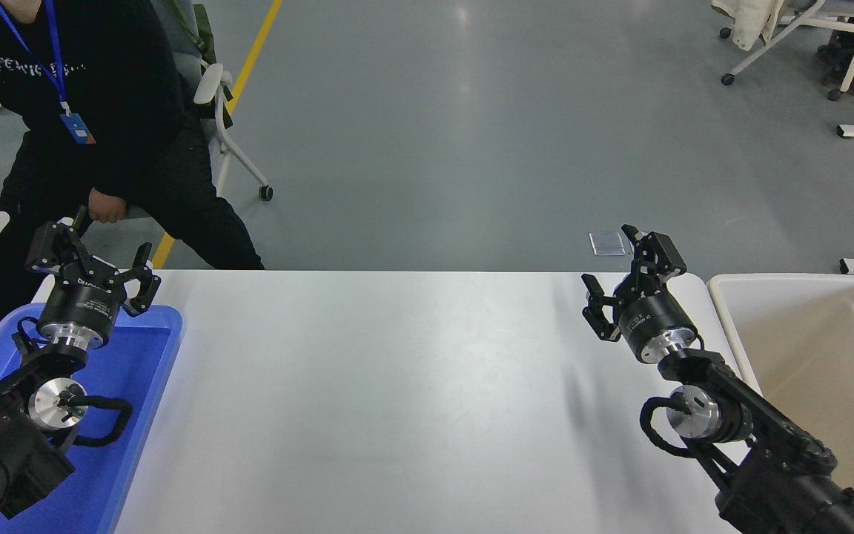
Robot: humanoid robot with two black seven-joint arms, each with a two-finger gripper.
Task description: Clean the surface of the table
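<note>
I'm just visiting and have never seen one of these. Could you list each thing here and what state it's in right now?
table surface: bare, nothing lying on it.
blue tray: holds no objects that I can see.
beige tub: empty where visible.
left hand: open, empty, parked over the blue tray.
right hand: open, empty, above the table's far right.

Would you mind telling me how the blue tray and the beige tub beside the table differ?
The blue tray sits at the table's left end; the beige tub sits at its right end. The tray is bright blue, the tub pale beige. The left end effector is parked above the tray's far edge, while the right end effector is over the table, clear of the tub. Both are open-topped bins, and nothing shows inside either.
</note>
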